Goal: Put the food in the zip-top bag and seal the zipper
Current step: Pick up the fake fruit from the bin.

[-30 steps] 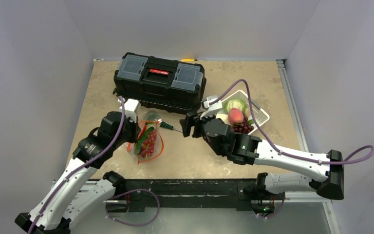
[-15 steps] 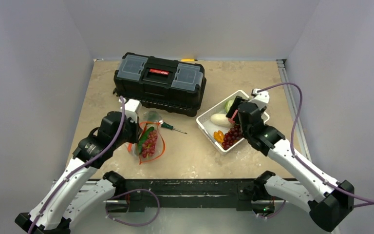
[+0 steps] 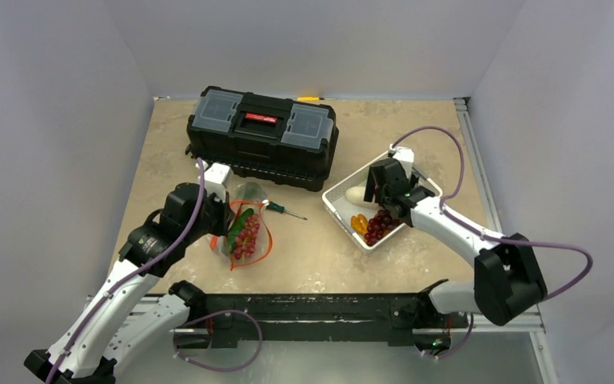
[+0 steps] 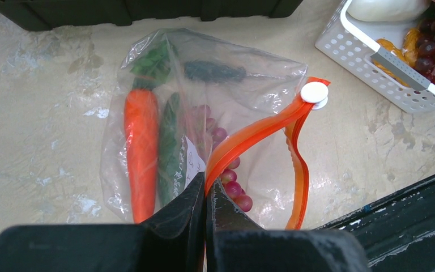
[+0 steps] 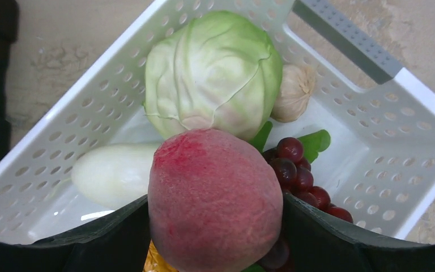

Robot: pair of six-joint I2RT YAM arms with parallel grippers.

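Observation:
The zip-top bag (image 4: 232,85) lies flat on the table, with a carrot (image 4: 141,147), a cucumber (image 4: 169,147) and a grape bunch (image 4: 232,187) inside. Its mouth gapes and the orange zipper (image 4: 260,130) arches up. My left gripper (image 4: 205,184) is shut on the near end of that strip. My right gripper (image 5: 215,207) hangs open over the white basket (image 5: 425,96), one finger on each side of the pink peach (image 5: 204,170). A cabbage (image 5: 215,73) and more grapes (image 5: 303,181) lie behind the peach. From above, the bag (image 3: 244,232) sits left of centre.
A black toolbox (image 3: 262,136) stands at the back. A green-handled screwdriver (image 3: 284,210) lies between bag and basket (image 3: 332,208). The basket also holds a white oblong vegetable (image 5: 113,173) and a garlic bulb (image 5: 294,93). The black base rail runs along the near edge.
The right arm swung from beside the bag over to the basket and lowered onto the peach, its jaws widening. The left arm and the bag stayed put.

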